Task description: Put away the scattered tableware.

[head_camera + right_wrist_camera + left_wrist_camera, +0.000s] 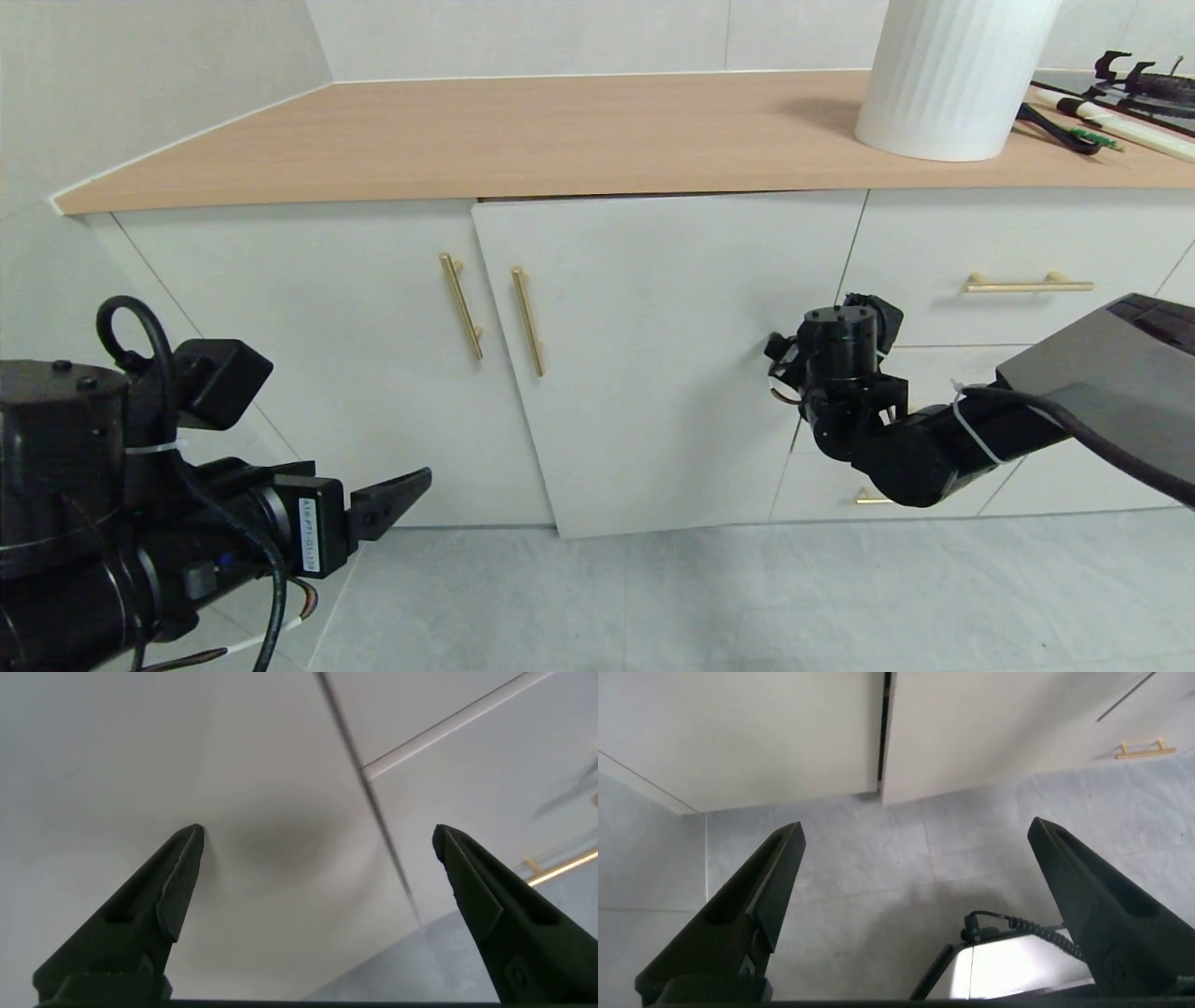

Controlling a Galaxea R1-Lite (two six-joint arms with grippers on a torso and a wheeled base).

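Kitchen cabinet run, wooden countertop (513,131) above white fronts.

- Tableware (1088,126): a small cluster of long utensils lay on the far right end of the countertop, just beside a tall white ribbed container (952,75). 1 piece was black-handled and 1 was a pale stick; they sat at the frame edge, so their kinds were hard to make out, possibly a ladle and chopsticks. A dark rack-like item (1144,79) sat behind them.
- Cabinet: 2 doors under the countertop, each with a vertical gold handle, the 2 handles side by side at the meeting edges. Left door (308,355) sat flush. Right door (653,355) stood slightly ajar, its top edge clear of the countertop with a dark gap showing and its lower corner out over the grey tiled floor (700,597).
- Drawers lay to the right of the doors; the upper one carried a horizontal gold handle (1027,283).
- Left gripper (915,835): low at the robot's left, near the floor in front of the left door, well apart from the tableware. Fingers spread wide, floor tiles and the foot of the doors seen between them.
- Right gripper (318,835): level with the middle of the right door, close to its hinge-side edge, pointed at the panel. Fingers spread wide, white panel and the seam to the drawers seen between them
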